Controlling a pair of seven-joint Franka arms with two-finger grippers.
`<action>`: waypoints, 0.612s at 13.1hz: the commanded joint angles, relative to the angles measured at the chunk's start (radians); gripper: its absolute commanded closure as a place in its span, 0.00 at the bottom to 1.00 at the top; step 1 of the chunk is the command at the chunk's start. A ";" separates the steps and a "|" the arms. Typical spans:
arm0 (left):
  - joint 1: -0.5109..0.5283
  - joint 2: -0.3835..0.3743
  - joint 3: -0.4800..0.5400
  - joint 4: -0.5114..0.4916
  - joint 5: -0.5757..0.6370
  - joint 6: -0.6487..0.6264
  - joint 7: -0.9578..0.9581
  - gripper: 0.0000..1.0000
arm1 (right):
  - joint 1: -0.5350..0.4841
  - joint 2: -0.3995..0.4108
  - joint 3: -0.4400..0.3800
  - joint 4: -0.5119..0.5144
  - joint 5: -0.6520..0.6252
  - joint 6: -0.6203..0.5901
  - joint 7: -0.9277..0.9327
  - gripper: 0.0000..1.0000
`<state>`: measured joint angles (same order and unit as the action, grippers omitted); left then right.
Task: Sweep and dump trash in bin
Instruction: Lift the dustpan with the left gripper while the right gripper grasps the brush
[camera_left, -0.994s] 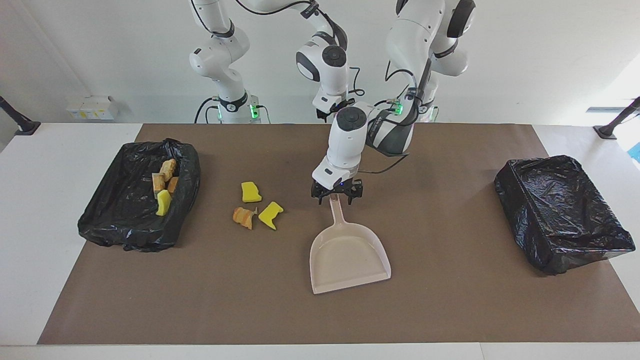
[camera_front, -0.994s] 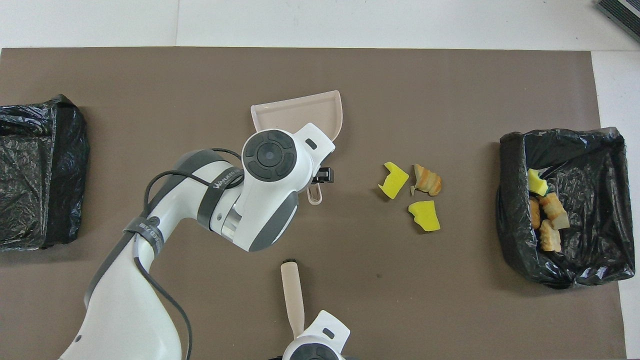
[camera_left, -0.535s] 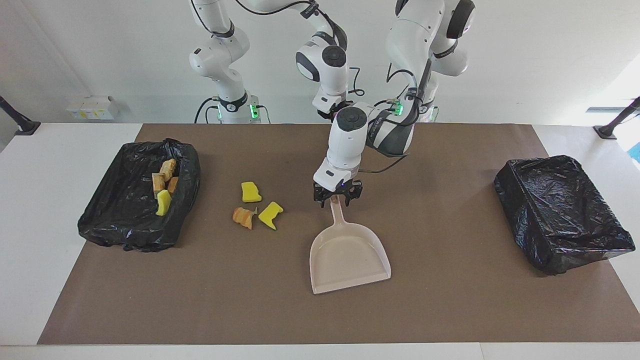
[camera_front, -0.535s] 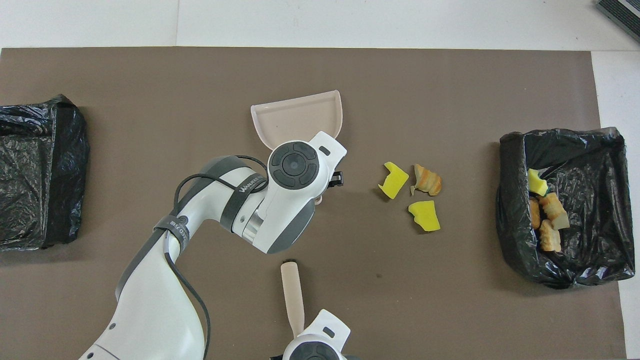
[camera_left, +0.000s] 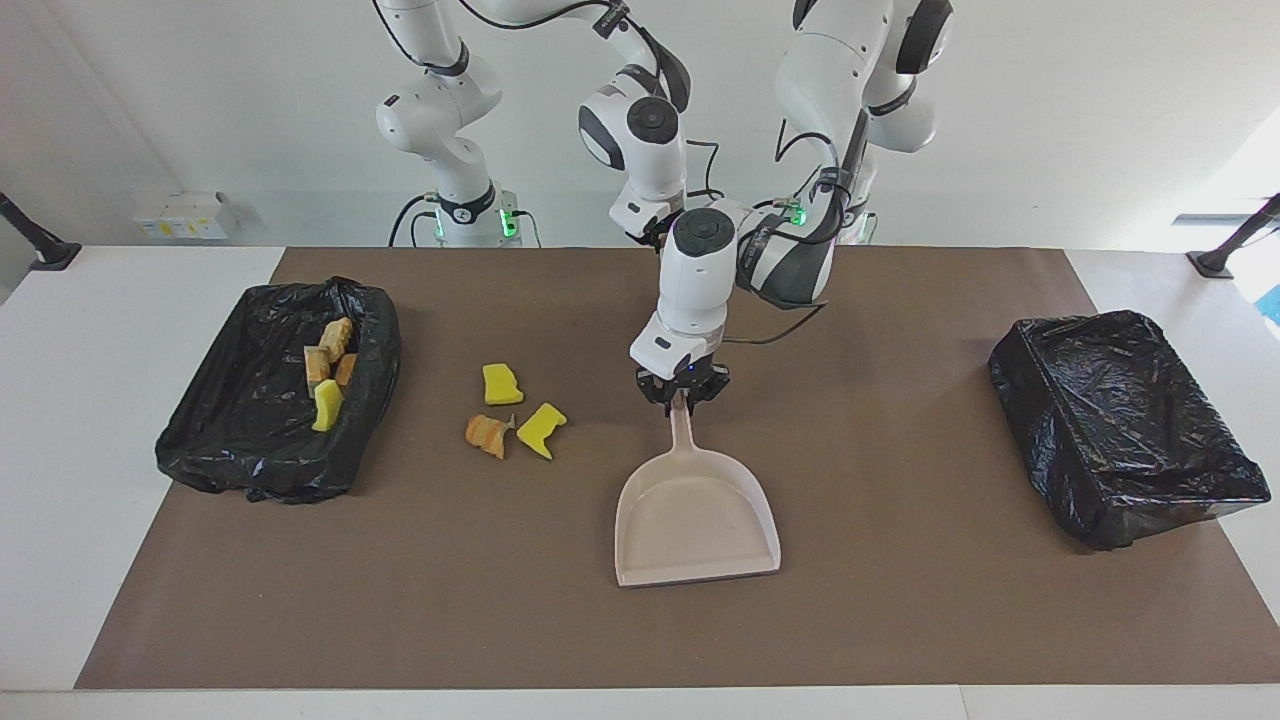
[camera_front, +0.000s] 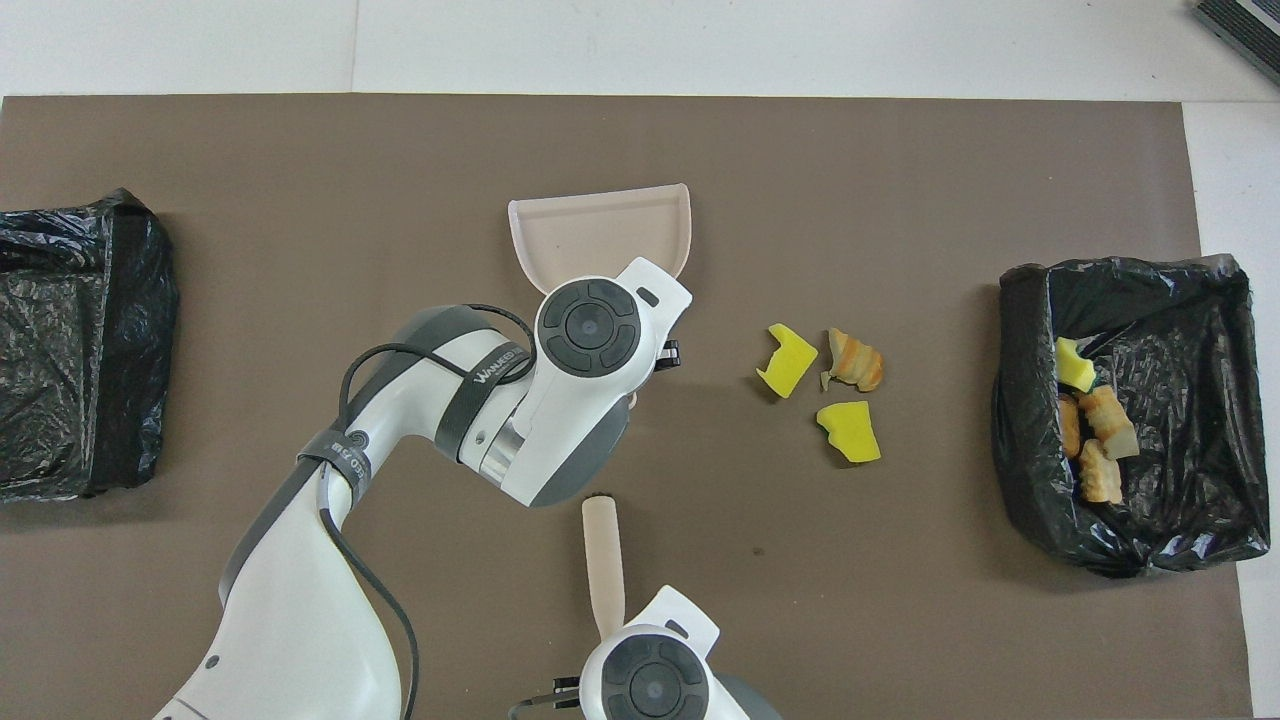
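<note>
Since a second ago the left gripper (camera_left: 684, 392) has narrowed from a wide spread to a pinch on the top of the dustpan's (camera_left: 697, 520) handle, and the pan has swung slightly, its open lip now squarer to the table edge. The right gripper (camera_front: 606, 625), low near the robots' edge in the overhead view, has also drawn in: it was part open and is now clamped on the brush (camera_front: 602, 562), which has shifted a little toward the right arm's end and points away from the robots.

The left gripper's fingertips press the thin handle from both sides, with the pan flat on the brown mat (camera_left: 900, 620), its mouth facing away from the robots. The right gripper grips the brush by its nearer end; its fingertips are hidden under the wrist.

The loose trash (camera_left: 512, 412), two yellow foam pieces and one striped croissant bit, lies in a cluster on the mat between the pan and the bin (camera_left: 222, 440) at the right arm's end. More trash already sits inside that bin. A second bin (camera_left: 1120, 440) stands at the left arm's end.
</note>
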<state>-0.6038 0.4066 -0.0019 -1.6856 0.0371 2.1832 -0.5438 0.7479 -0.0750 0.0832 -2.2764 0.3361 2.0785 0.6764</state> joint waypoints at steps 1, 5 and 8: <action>0.085 -0.040 0.000 0.009 0.015 -0.048 0.204 1.00 | -0.089 -0.080 0.004 0.018 -0.043 -0.101 -0.006 1.00; 0.194 -0.040 0.000 0.063 0.012 -0.128 0.403 1.00 | -0.240 -0.097 0.006 0.138 -0.156 -0.276 -0.038 1.00; 0.261 -0.077 -0.001 0.058 0.012 -0.148 0.540 1.00 | -0.362 -0.083 0.006 0.179 -0.248 -0.291 -0.154 1.00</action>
<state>-0.3859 0.3639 0.0044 -1.6306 0.0380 2.0754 -0.0851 0.4566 -0.1763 0.0780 -2.1296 0.1489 1.8061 0.5992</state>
